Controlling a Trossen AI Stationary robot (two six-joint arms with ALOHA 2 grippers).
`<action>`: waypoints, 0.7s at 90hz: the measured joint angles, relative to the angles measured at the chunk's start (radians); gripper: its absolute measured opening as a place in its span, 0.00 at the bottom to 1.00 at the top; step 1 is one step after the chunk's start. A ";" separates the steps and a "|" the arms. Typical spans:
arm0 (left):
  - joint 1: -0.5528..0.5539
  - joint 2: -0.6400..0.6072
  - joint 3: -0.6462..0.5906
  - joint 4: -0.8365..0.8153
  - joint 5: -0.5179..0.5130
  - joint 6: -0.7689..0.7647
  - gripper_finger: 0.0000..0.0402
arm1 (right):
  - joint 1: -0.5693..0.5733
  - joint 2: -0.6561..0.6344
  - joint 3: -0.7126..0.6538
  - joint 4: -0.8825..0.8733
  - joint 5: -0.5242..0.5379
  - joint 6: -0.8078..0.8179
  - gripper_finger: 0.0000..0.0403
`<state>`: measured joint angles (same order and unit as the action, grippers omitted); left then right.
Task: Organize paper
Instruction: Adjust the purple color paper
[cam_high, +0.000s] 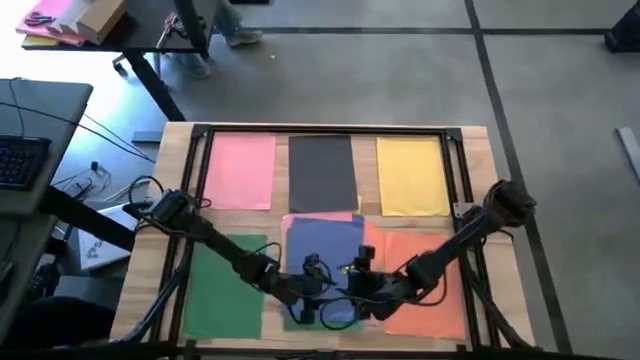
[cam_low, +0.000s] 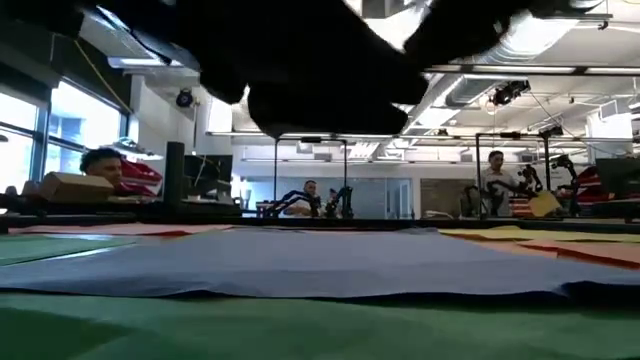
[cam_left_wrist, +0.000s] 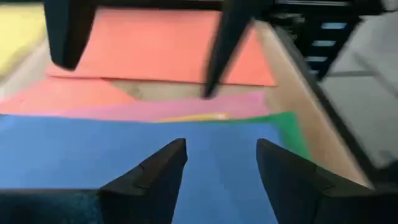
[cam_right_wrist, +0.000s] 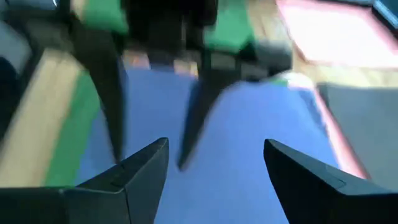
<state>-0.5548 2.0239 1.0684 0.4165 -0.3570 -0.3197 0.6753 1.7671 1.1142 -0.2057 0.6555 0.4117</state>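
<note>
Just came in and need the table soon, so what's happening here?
Two robot arms are sorting coloured paper on the wooden table. Pink, dark grey and yellow sheets lie in a row along the far side. Green and orange sheets lie on the near side, with a blue sheet between them. The left gripper and right gripper, both open, meet over the blue sheet's near end; neither holds anything.

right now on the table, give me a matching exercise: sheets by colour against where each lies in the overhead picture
Sheets:
1. pink sheet
2. yellow sheet
3. green sheet
4. blue sheet

Places:
A. near row, left
B. far row, right
C. near row, middle, under both grippers
D. far row, left

Pairs: 1-D, 2-B, 3-A, 4-C
</note>
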 joint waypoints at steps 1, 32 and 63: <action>-0.001 0.005 -0.001 -0.007 0.007 -0.006 0.46 | 0.002 -0.001 -0.004 0.002 0.000 0.008 0.61; -0.023 0.037 -0.003 -0.144 0.023 -0.084 0.46 | 0.031 0.027 -0.109 0.094 0.020 0.081 0.61; -0.034 0.032 0.000 -0.222 -0.003 -0.163 0.24 | 0.051 0.025 -0.129 0.115 0.044 0.095 0.61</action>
<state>-0.5884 2.0556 1.0679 0.1947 -0.3602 -0.4830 0.7262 1.7924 0.9852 -0.0904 0.6994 0.5066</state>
